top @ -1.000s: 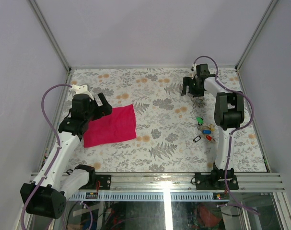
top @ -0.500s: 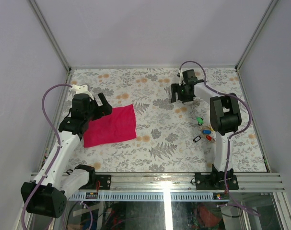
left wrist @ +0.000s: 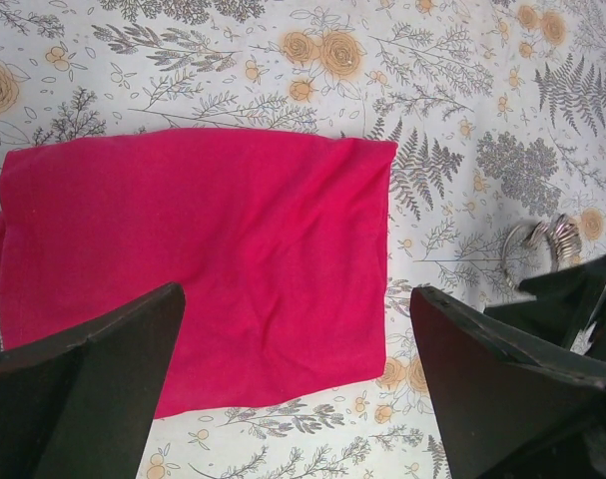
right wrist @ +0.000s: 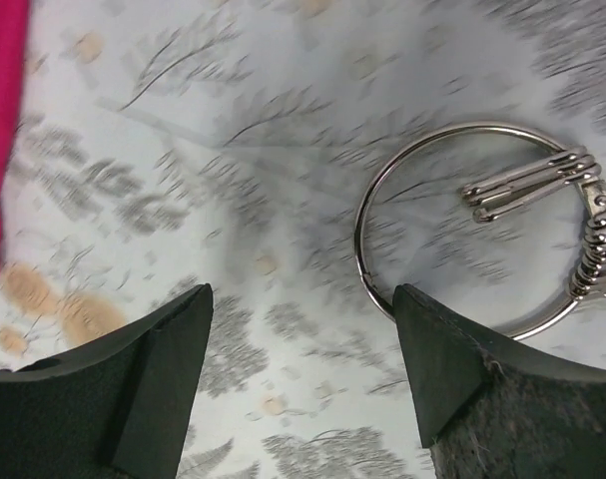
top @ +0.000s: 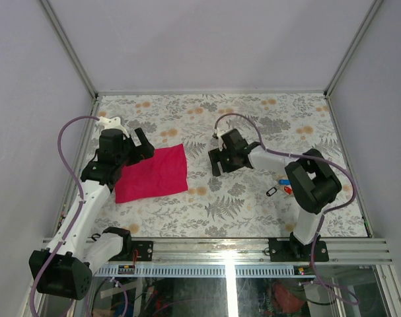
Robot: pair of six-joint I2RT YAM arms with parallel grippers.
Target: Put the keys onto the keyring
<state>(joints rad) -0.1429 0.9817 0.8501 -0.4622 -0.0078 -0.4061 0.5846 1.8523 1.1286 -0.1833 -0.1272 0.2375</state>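
Lying flat on the floral bench (top: 187,205), the keyring (right wrist: 527,185) is seen just ahead of the right arm's (top: 273,158) jaws, which are spread wide and hold nothing. The keys (top: 285,183) are clustered well apart from it, beside that arm's elbow. The left arm's (top: 111,155) jaws are held wide over the magenta cloth (left wrist: 183,249).

The left arm (top: 84,206) and right arm (top: 271,158) are built of white links and black joint housings; a mauve cable (top: 62,144) is looped along each. Black wedge-shaped fingers (left wrist: 83,389) are fitted.
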